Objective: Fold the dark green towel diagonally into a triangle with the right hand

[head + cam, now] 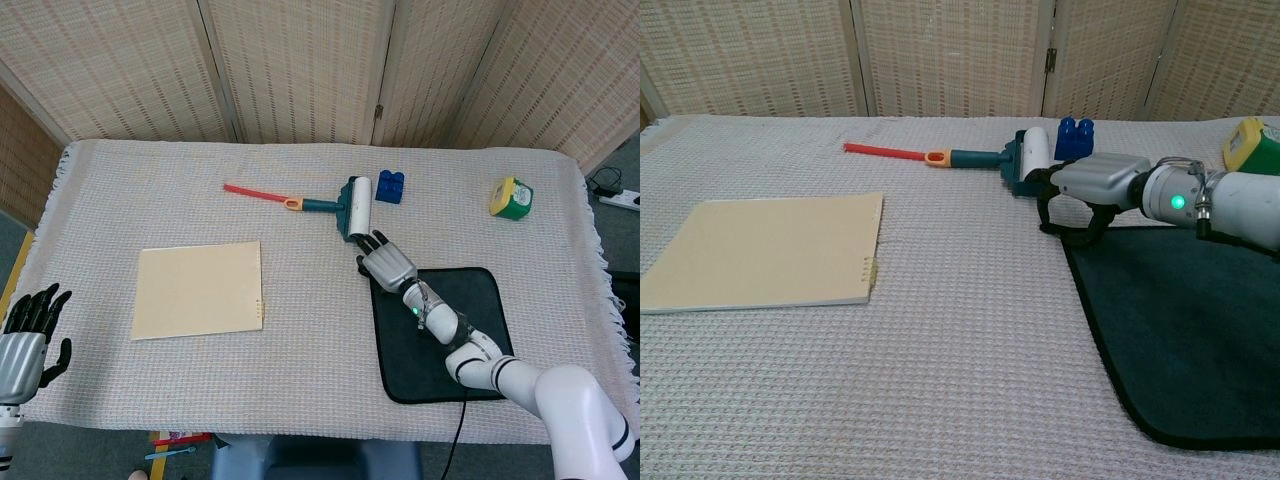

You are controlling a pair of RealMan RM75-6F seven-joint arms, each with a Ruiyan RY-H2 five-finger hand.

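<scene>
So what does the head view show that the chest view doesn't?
Only the head view shows the left hand, open over the table's left end, the whole towel outline and the floor beyond the table.

Only the chest view shows, from the side, the right hand's fingers curled down at the towel's far corner.

Both show the right hand, beige pad, lint roller, blue brick and yellow-green tape measure.
</scene>
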